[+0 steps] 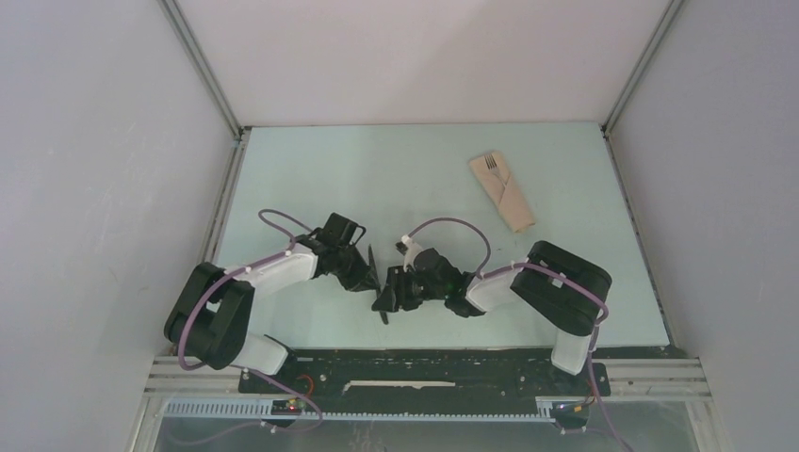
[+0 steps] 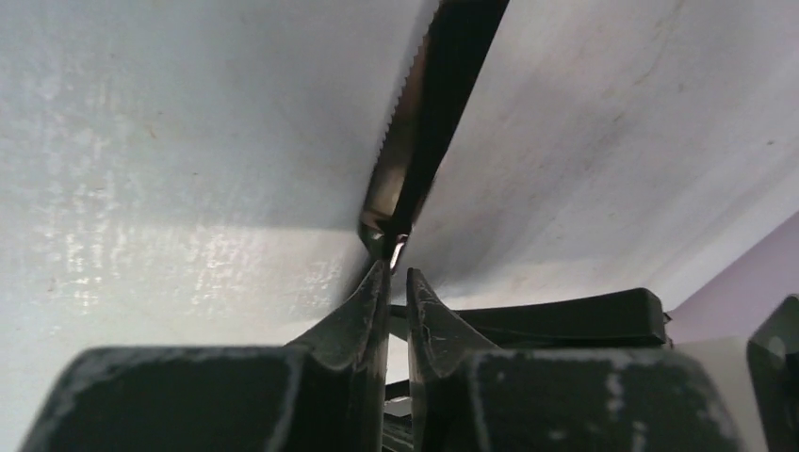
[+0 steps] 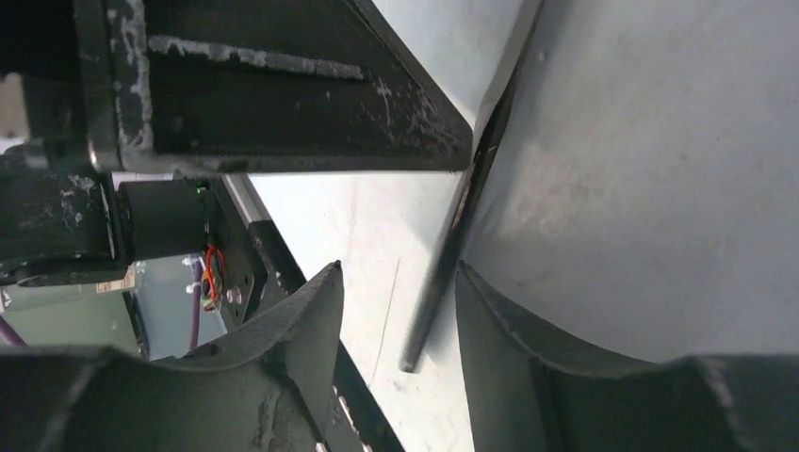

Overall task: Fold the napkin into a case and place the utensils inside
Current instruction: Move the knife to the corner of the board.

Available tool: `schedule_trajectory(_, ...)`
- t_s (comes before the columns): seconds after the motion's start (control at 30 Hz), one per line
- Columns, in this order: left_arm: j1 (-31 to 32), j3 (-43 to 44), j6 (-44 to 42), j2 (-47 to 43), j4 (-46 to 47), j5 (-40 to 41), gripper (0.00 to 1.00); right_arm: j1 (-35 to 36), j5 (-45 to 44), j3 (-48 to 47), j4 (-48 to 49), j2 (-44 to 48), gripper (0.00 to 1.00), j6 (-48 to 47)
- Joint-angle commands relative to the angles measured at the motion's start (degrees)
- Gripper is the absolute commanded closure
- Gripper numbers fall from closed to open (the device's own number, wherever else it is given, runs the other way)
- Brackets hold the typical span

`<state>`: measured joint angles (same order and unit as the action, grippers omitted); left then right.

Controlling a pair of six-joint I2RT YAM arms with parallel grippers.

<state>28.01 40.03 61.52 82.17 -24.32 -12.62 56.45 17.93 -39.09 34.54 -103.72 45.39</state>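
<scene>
A pale table (image 1: pixel 377 169) seen from above, boxed in by plain grey walls. Two black-and-white robot arms are bolted at its near edge. The left arm (image 1: pixel 273 273) and the right arm (image 1: pixel 528 282) both bend inward, so their heads meet close together near the middle of the near edge.

Well apart from them, toward the far right corner, lies the case (image 1: pixel 509 202). It is a narrow, flat packet of beige cloth, set at a slant with its open end pointing to the far edge.

Between the two arm heads is a slim black knife (image 1: pixel 375 266), held up off the table. The left wrist view shows its serrated edge (image 2: pixel 429 122) running away from the left gripper (image 2: pixel 396 273). That gripper's jaws are drawn to a thin slit and pinch the knife near its middle at their tips.

The right gripper (image 3: pixel 396 273) stands wide, one finger on each side of one end of the knife. The knife is just beside one finger (image 3: pixel 509 320); I cannot tell whether they touch.

A silver fork (image 1: pixel 491 166) sits in the case, its tines poking out of the open end.
</scene>
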Motion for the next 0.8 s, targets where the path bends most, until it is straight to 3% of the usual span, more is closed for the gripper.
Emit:
schedule_trajectory(0.0,0.39,-0.07,2.62,-2.96,2.99,-2.00,1.00,1.49,-4.23,-3.96,-0.76,-1.26,0.46,-1.78)
schedule_trajectory(0.13,0.47,-0.38,2.57,-3.45,3.42,-2.59,1.00,1.70,-5.45,-4.53,-1.47,-1.53,0.63,-2.71)
schedule_trajectory(0.23,0.47,-0.44,1.66,-4.02,3.07,-1.51,1.00,1.56,-8.46,-6.12,-6.39,-1.50,0.66,-3.27)
schedule_trajectory(0.3,0.50,1.05,-1.22,-4.24,1.27,-0.40,1.00,1.55,-10.95,-6.07,-9.51,-0.32,0.56,-3.44)
schedule_trajectory(0.37,1.04,4.40,-5.78,-4.94,-4.91,4.83,0.92,1.32,-12.99,-5.96,-13.63,1.93,0.49,-2.50)
schedule_trajectory(0.47,1.02,6.35,-10.15,-8.12,-12.61,13.77,0.63,1.34,-16.27,-11.90,-28.70,3.63,0.32,-0.69)
schedule_trajectory(0.5,1.00,5.92,-11.06,-10.04,-13.51,16.70,0.51,1.50,-16.28,-15.44,-35.06,2.94,0.29,0.10)
schedule_trajectory(0.57,0.67,5.64,-13.03,-15.18,-15.29,21.02,0.40,1.64,-14.48,-20.70,-44.32,1.51,0.27,2.43)
schedule_trajectory(0.77,-3.60,9.34,-20.40,-24.68,-25.54,33.10,0.34,4.25,-17.82,-37.38,-65.46,-7.52,0.20,5.97)
